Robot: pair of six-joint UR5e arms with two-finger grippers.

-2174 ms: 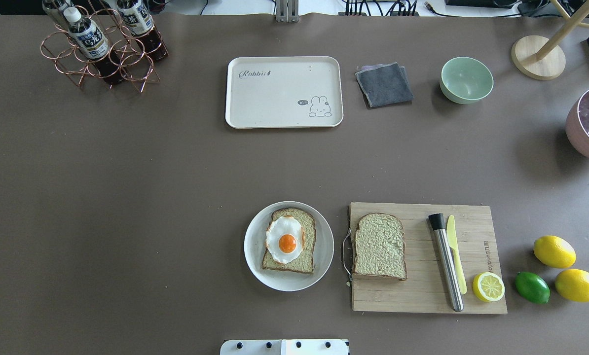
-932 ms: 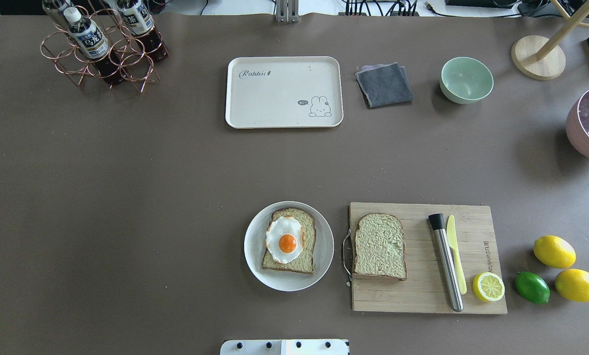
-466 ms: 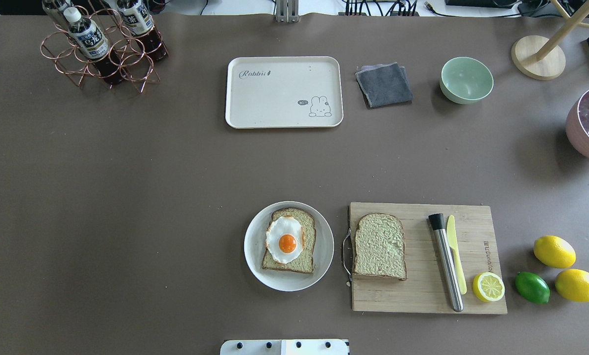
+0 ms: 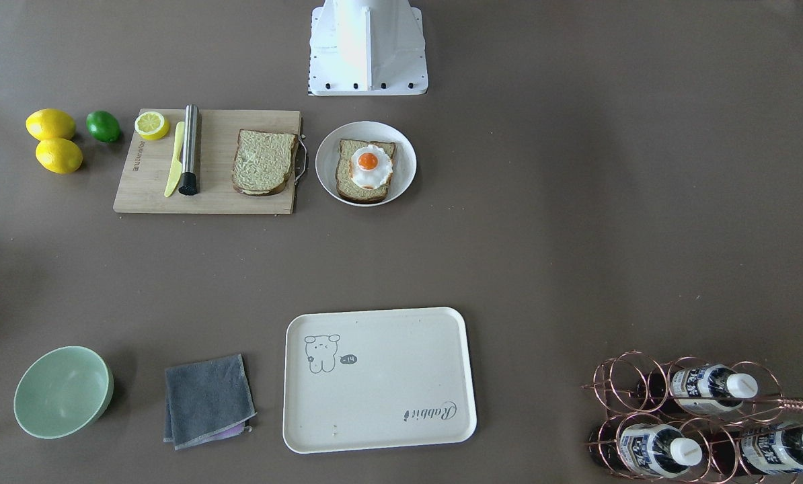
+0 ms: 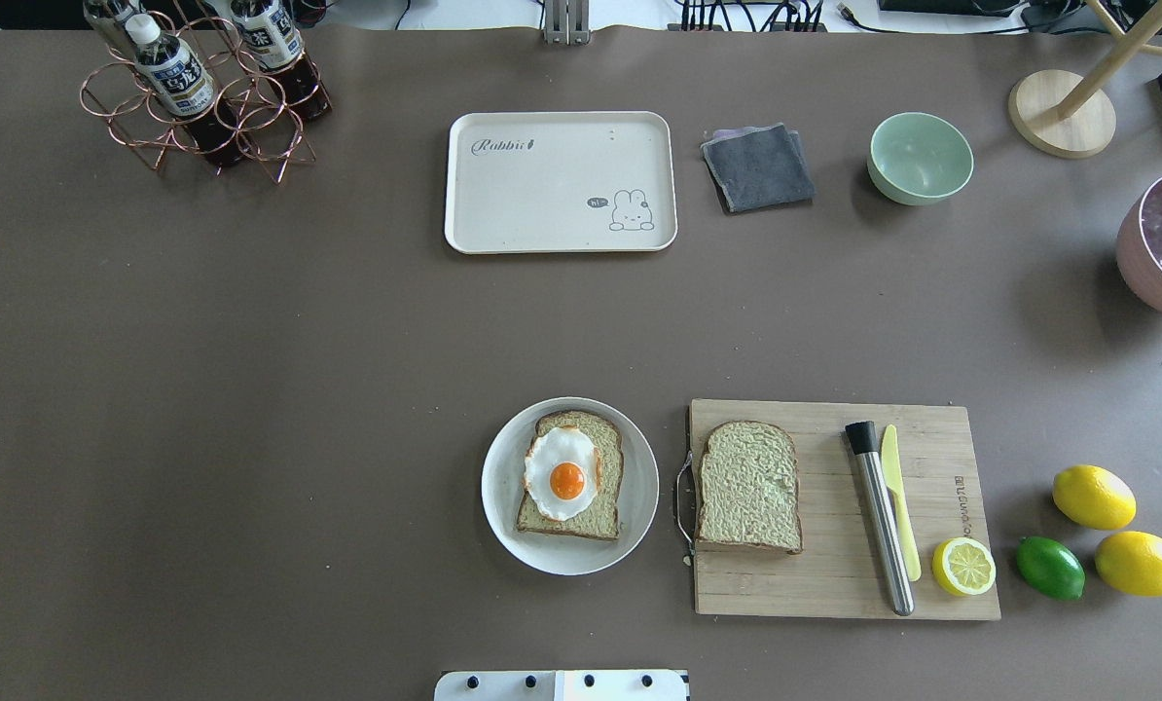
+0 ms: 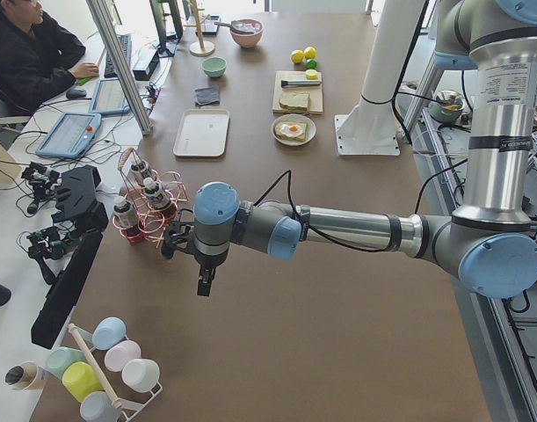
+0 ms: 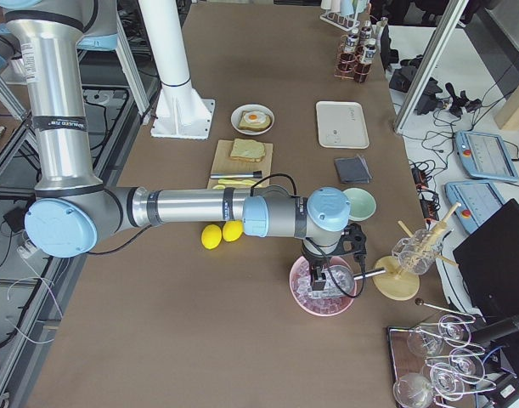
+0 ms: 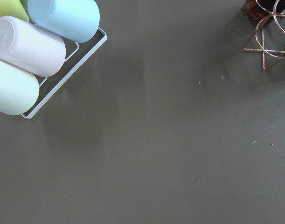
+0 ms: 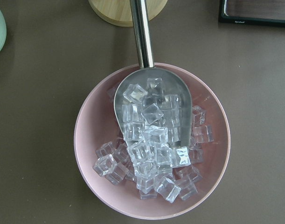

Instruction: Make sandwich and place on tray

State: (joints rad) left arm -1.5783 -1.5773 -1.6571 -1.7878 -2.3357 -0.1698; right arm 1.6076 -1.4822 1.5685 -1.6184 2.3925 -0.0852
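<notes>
Lying apart: bare slice [image 5: 748, 485] at 3 o'clock of egged slice [image 5: 569, 487]; likely soft, light, so pinch crusts; tray [image 5: 542, 185] at 12; left gripper [image 6: 204, 284], right gripper [image 7: 318, 275]: fully open.

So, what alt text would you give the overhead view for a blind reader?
A bread slice bearing a fried egg sits on a white plate beside a second slice on a wooden cutting board; the cream tray lies empty farther back.

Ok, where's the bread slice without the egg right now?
In the overhead view the plain bread slice lies right of centre, on the left end of the wooden cutting board, beside the white plate holding the egg-topped slice.
</notes>
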